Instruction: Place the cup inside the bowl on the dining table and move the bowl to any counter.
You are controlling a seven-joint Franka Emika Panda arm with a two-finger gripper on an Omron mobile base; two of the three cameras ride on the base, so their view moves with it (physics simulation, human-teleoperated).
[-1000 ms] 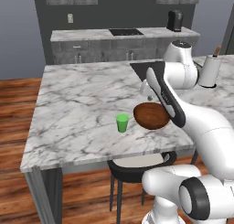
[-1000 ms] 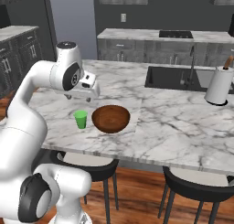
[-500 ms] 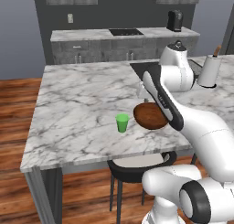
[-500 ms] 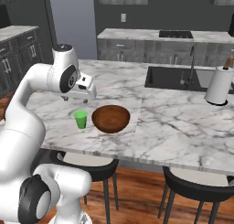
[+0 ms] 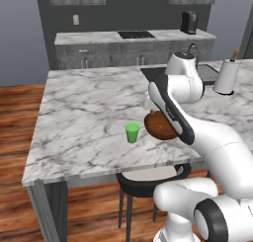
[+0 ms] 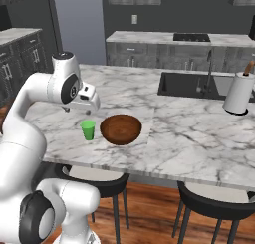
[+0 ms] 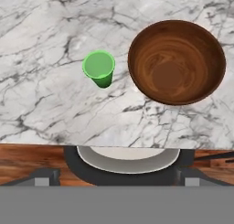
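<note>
The small green cup [image 5: 132, 132] [image 6: 88, 130] [image 7: 99, 67] stands upright on the marble dining table [image 5: 84, 117] [image 6: 174, 118], near its front edge. Just to its right, apart from it, sits the wide brown bowl [image 5: 158, 125] [image 6: 121, 129] [image 7: 177, 61], which holds nothing. My gripper [image 6: 77, 108] hangs open and holds nothing, high above the table, in front of and slightly right of the cup. The hand view looks straight down on both cup and bowl.
Dark stools [image 6: 94, 176] [image 6: 219, 203] [image 5: 148, 179] are tucked under the table's front edge. A black sink [image 6: 199, 86] and a white jug-like thing [image 6: 239, 96] [image 5: 225, 78] occupy the table's right side. A back counter [image 5: 99, 37] with a stovetop runs along the dark wall.
The hand has drifted slightly left and lower over the table. Its jaws have stayed just as wide open. Cup and bowl have not moved.
</note>
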